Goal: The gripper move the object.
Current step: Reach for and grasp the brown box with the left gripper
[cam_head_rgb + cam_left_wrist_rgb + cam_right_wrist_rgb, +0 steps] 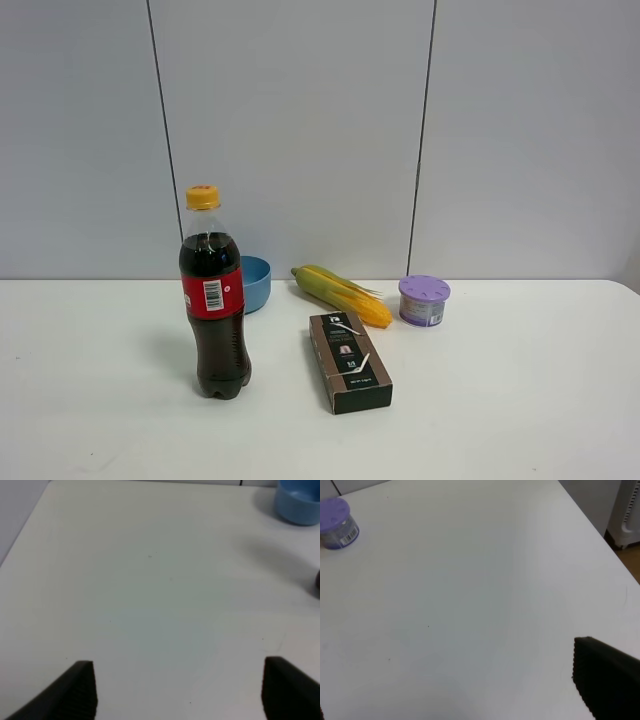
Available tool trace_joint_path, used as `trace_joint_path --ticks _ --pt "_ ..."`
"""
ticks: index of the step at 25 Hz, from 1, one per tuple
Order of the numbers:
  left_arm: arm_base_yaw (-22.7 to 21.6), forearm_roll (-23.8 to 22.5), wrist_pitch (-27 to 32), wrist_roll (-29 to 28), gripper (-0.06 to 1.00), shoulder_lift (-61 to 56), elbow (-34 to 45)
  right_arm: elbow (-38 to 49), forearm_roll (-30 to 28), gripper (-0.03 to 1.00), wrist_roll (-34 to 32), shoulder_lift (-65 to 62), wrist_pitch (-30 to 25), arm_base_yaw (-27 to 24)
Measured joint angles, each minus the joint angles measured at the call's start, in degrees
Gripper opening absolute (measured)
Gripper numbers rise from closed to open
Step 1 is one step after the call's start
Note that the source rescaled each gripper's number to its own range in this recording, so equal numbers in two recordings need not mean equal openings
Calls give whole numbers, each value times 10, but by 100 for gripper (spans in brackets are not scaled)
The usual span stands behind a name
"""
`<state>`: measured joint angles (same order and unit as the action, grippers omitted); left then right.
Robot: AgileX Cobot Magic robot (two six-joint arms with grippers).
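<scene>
The left gripper and the right gripper are both hanging with jaws spread wide over bare table, gripping nothing, seemingly readied for a reach, while the box is lying flat mid-table between the bottle and the tub, its long sides free for pinching.

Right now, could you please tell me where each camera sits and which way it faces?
Exterior high: mounted high, off the arms, facing the table; it sees the bottle, box, corn, blue bowl and purple-lidded tub; no robot part shows.
Left wrist: on the left arm, looking past the open left pincer toward the blue bowl.
Right wrist: on the right arm, looking past the open right pincer toward the purple-lidded tub.
Shared: the blue bowl links exterior and left wrist; the purple-lidded tub, exterior and right wrist.
</scene>
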<state>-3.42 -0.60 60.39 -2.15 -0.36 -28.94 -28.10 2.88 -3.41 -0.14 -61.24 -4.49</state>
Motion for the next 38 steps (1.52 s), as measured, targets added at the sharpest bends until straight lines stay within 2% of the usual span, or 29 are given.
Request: trace_joint_path --ticks 1,7,9,14,17,24,27,29,31,35,38 --pt "0 0 0 0 0 0 0 0 0 100 0 0 0 0" --pt "0 10 0 8 0 1 -6 0 0 100 0 0 0 0" --pt "0 33 0 10 0 20 -32 0 0 100 0 0 0 0" --pt "0 81 38 29 0 143 -168 0 0 100 0 0 0 0" --pt "0 89 56 61 0 243 -255 0 0 100 0 0 0 0" --pt "4 106 17 119 1 490 -429 0 0 100 0 0 0 0" --pt "38 109 -4 144 15 585 -492 0 0 100 0 0 0 0" --pt "83 109 -9 151 29 643 -537 0 0 100 0 0 0 0" --pt "130 109 -11 153 37 701 -585 0 0 100 0 0 0 0" --pt "217 100 -10 136 40 802 -699 0 0 100 0 0 0 0" --pt "267 86 3 78 40 887 -783 0 0 100 0 0 0 0"
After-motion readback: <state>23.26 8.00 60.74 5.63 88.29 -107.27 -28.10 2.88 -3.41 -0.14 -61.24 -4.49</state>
